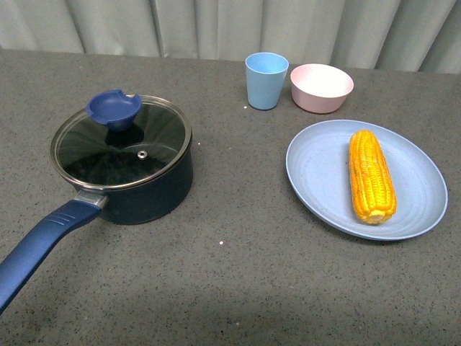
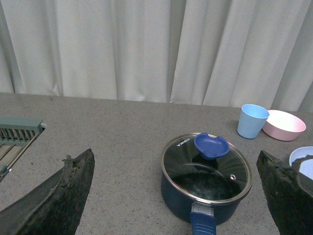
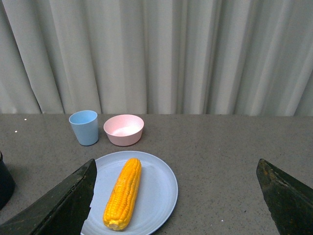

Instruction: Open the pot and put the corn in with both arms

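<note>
The dark navy pot (image 1: 144, 189) stands on the left of the grey table, its glass lid (image 1: 121, 143) with the blue knob (image 1: 114, 108) resting shut on it and its long blue handle (image 1: 45, 241) reaching toward me. The yellow corn (image 1: 371, 175) lies on a blue plate (image 1: 418, 187) at the right. Neither arm shows in the front view. My left gripper (image 2: 176, 196) is open, held back from and above the pot (image 2: 206, 181). My right gripper (image 3: 176, 200) is open too, with the corn (image 3: 123, 193) near its one finger (image 3: 58, 205).
A light blue cup (image 1: 266, 80) and a pink bowl (image 1: 321, 87) stand at the back of the table, before a pale curtain. In the left wrist view a grey-green rack (image 2: 17, 134) shows at the table's side.
</note>
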Available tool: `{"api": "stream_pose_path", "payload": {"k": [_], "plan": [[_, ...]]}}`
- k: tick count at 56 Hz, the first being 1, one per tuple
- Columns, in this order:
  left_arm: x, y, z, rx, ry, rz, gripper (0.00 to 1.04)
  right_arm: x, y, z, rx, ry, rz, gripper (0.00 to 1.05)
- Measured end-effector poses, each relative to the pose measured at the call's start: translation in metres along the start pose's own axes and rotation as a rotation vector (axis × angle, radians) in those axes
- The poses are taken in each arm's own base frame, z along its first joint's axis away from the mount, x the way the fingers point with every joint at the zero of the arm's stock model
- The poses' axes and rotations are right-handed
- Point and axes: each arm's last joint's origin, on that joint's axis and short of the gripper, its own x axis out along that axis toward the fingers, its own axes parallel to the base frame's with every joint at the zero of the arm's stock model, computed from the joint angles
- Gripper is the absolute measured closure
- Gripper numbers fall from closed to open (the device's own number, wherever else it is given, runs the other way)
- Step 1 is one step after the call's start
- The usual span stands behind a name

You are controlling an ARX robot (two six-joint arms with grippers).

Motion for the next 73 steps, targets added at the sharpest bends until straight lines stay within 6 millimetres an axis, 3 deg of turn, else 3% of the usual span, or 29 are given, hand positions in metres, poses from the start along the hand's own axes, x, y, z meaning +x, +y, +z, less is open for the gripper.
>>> {"api": "stream_pose_path", "payload": {"k": [73], "plan": [[0.0,0.0,0.0,0.0,0.0,0.0,0.06,0.0,0.0,0.0,0.0,0.0,0.0,0.09]]}}
